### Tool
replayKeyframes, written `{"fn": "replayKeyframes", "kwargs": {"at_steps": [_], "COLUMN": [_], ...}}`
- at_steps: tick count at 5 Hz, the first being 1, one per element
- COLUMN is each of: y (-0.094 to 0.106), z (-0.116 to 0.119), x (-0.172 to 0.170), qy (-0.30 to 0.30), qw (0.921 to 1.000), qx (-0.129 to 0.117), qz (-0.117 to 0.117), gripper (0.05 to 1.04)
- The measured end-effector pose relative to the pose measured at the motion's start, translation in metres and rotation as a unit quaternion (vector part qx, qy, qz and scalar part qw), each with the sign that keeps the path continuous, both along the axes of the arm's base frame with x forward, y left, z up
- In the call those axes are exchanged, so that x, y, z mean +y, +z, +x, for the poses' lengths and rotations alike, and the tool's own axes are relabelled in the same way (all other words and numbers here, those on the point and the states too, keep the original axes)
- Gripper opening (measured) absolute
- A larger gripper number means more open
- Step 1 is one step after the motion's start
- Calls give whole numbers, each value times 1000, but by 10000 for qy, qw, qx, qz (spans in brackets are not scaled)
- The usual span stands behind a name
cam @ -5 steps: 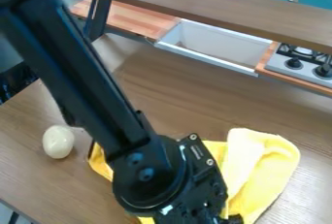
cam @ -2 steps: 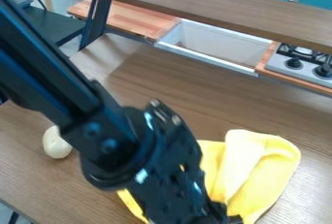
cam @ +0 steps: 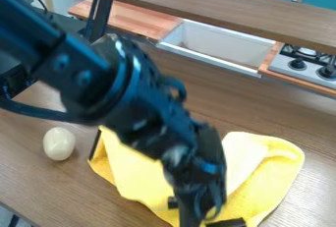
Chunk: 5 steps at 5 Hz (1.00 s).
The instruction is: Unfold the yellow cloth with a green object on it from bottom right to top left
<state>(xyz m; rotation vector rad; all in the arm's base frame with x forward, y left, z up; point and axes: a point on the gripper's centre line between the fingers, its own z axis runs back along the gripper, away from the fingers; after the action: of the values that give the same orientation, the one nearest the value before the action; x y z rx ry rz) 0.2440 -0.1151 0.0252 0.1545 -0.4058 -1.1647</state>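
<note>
Yellow, soft-looking cloth (cam: 141, 174) lies rumpled on the brown wood-grain bench (cam: 36, 184), stretching from the lower left to the lower right of the frame, with a raised, paler fold on its right side. Over its middle, at the bottom centre, hangs the black gripper (cam: 202, 213), though I cannot tell whether it grasps anything; a smooth cream-coloured egg-shaped object (cam: 59, 144) sits apart from the cloth at left.

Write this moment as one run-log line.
black robot arm over yellow fabric cloth | cloth partly folded | off-white egg-shaped object beside cloth, not touching
</note>
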Motion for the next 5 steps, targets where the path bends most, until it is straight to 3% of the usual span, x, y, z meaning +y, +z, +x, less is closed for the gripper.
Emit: {"fn": "replayKeyframes", "kwargs": {"at_steps": [2, 5], "y": [29, 62], "z": [45, 92], "x": [28, 75], "qy": [678, 1300], "qw": [9972, 9900], "qx": [2, 38], "qz": [-304, -539], "gripper": [59, 59]}}
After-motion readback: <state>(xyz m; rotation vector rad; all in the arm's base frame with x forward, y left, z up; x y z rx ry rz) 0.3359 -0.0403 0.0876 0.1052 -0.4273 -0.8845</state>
